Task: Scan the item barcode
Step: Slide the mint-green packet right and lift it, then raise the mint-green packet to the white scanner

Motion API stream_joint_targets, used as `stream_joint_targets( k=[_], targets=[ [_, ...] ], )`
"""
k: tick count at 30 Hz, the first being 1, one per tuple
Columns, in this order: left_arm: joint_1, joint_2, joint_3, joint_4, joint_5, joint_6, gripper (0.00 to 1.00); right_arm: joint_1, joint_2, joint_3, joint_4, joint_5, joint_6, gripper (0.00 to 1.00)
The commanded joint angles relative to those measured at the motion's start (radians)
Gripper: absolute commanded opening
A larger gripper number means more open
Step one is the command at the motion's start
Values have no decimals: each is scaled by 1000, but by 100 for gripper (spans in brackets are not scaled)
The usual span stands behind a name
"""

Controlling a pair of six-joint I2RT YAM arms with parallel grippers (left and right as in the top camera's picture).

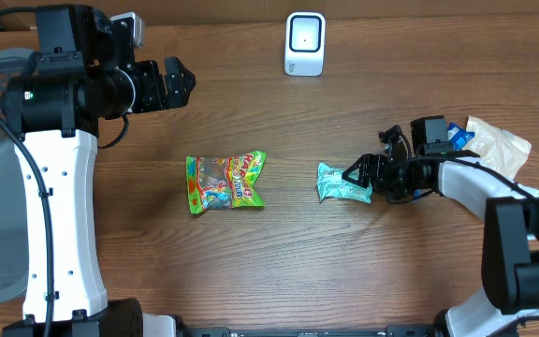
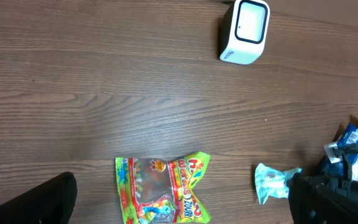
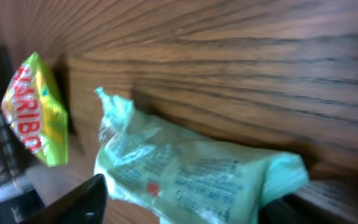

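Starting from the near edge of the tabletop (image 1: 279, 281), your first items lie at mid-depth. Left of centre is a green-and-red gummy bag (image 1: 225, 182), flat on the wood, with neither gripper touching it. Right of centre, level with that bag and well apart from it, lies the teal packet (image 1: 333, 182), also flat on the wood. Your right gripper (image 1: 356, 176) reaches in from the right edge, low over the packet's right end. The wrist view shows a dark finger (image 3: 82, 199) on either side of the packet, jaws parted. Whether they pinch it or merely bracket it cannot be told. Beyond that arm, near the right edge, a blue packet (image 1: 458, 136) and a cream bag (image 1: 500, 143) sit touching. Farther back, toward the far left corner, your left gripper (image 1: 180, 84) hangs above the wood, jaws spread wide, holding nothing. At the far edge, just right of centre, stands the white scanner (image 1: 304, 43), its dark-rimmed window visible from overhead
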Motion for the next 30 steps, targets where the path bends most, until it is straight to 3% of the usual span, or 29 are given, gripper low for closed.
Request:
stream_joint_targets(
  k=[1, 3, 4, 6, 14, 19, 30],
  targets=[
    [-6, 3, 0, 0, 1, -14, 100, 5, 49, -11, 3, -22, 2, 61],
    [-6, 3, 0, 0, 1, -14, 100, 5, 49, -11, 4, -23, 2, 47],
    [-6, 3, 0, 0, 1, -13, 100, 5, 49, -11, 3, -23, 2, 34],
    [-6, 3, 0, 0, 1, -13, 100, 5, 48, -8, 4, -31, 1, 23],
    [-6, 3, 0, 0, 1, -14, 100, -2, 36, 108, -6, -417, -81, 4],
    [-6, 3, 0, 0, 1, -13, 100, 0, -25, 148, -13, -460, -88, 4],
    [-6, 5, 0, -2, 1, -13, 100, 28, -504, 209, -76, -224, -129, 4]
  ],
)
